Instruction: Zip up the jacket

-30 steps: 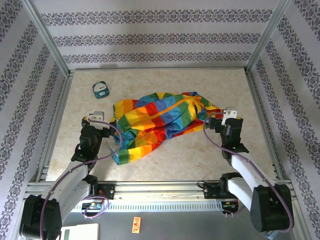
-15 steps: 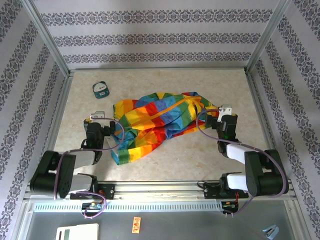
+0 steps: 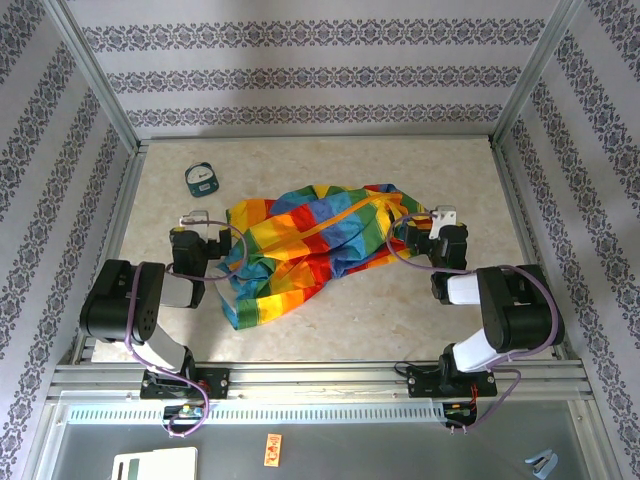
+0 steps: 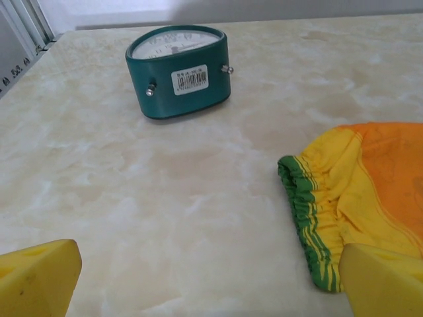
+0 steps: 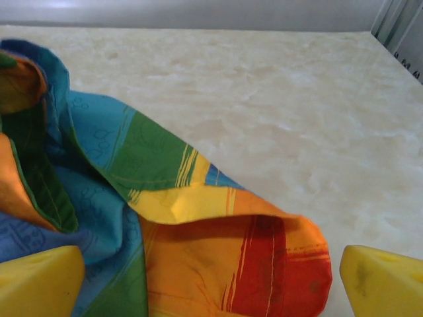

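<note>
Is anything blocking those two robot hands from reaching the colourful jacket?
Nothing visible. Bare table lies between the left hand and the jacket; the right hand is at its fabric. The teal gadget sits aside.

Jacket (image 3: 312,248) between left claw (image 3: 195,220) and right claw (image 3: 442,217)

Left arm (image 3: 125,300): black joint housings, pale link, lilac cable looped alongside, white bracket at the wrist. Right arm (image 3: 515,305): same black housings, white links, lilac cable. Left jaws: yellow fingertips (image 4: 36,277), blunt, wedge-shaped. Right jaws: yellow fingertips (image 5: 39,281), matching. Both: black base mounts.
</note>
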Controlling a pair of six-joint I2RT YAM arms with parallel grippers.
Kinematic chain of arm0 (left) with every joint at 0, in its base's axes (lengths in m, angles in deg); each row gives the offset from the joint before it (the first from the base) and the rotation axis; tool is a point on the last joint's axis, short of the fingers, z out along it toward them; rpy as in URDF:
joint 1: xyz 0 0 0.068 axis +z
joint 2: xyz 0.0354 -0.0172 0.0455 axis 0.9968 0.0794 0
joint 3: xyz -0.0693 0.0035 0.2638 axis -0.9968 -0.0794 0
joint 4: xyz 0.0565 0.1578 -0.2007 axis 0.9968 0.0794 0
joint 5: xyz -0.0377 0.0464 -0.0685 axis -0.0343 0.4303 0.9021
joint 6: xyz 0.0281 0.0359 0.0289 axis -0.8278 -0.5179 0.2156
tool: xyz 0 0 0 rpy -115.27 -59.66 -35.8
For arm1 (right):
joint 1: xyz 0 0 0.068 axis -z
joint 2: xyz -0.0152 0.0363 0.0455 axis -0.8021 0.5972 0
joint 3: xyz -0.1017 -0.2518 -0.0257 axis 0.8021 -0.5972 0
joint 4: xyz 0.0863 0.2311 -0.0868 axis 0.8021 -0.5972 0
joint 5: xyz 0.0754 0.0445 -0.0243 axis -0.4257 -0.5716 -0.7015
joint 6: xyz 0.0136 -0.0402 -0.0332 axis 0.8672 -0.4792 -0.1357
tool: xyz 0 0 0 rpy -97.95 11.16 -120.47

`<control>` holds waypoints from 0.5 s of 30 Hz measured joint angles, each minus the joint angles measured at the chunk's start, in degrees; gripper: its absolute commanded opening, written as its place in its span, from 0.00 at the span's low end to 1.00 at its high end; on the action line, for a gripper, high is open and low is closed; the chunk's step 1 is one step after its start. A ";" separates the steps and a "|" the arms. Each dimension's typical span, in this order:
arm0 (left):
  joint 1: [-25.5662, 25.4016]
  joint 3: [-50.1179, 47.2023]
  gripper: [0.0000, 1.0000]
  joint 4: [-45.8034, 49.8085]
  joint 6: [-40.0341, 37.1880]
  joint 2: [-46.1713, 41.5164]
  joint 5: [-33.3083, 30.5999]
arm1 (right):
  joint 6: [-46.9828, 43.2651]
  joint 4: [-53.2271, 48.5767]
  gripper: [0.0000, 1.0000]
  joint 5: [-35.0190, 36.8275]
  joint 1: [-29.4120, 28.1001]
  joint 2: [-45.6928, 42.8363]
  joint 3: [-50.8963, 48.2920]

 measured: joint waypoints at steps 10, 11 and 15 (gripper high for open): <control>0.28 1.25 1.00 -0.02 0.42 0.00 0.28 | 0.13 1.25 0.98 0.00 0.00 0.00 0.66; 0.28 1.25 1.00 -0.02 0.42 0.00 0.28 | 0.13 1.25 0.98 0.00 0.00 0.00 0.66; 0.28 1.25 1.00 -0.02 0.42 0.00 0.28 | 0.13 1.25 0.98 0.00 0.00 0.00 0.66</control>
